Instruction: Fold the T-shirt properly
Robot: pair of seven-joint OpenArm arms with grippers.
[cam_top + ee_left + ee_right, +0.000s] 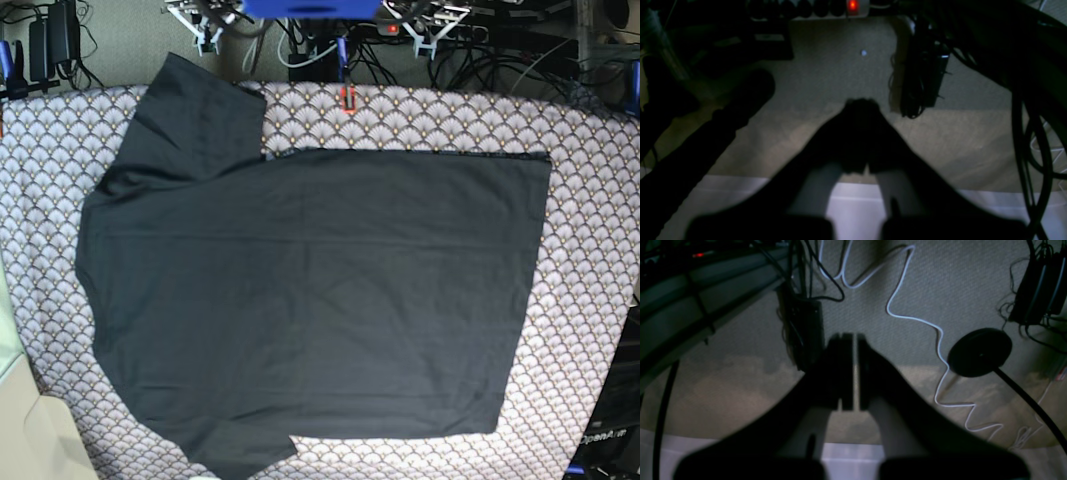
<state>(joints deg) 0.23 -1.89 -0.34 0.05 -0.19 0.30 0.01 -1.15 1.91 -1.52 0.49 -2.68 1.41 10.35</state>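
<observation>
The black T-shirt (310, 290) lies spread flat on the fan-scale tablecloth (590, 200) in the base view. Its hem is to the right, one sleeve (195, 110) at the upper left and the other (240, 455) at the bottom left. Both grippers show partly at the top edge of the base view. In the left wrist view my left gripper (861, 106) is shut and empty, over carpet floor beyond the table edge. In the right wrist view my right gripper (855, 340) is shut with only a thin slit between the fingers, empty, also over floor.
A small red object (348, 98) sits at the table's far edge. On the floor are a power strip with a red light (852, 5), hanging black cables (923, 83), a white cable (907, 316) and a black round stand base (979, 351).
</observation>
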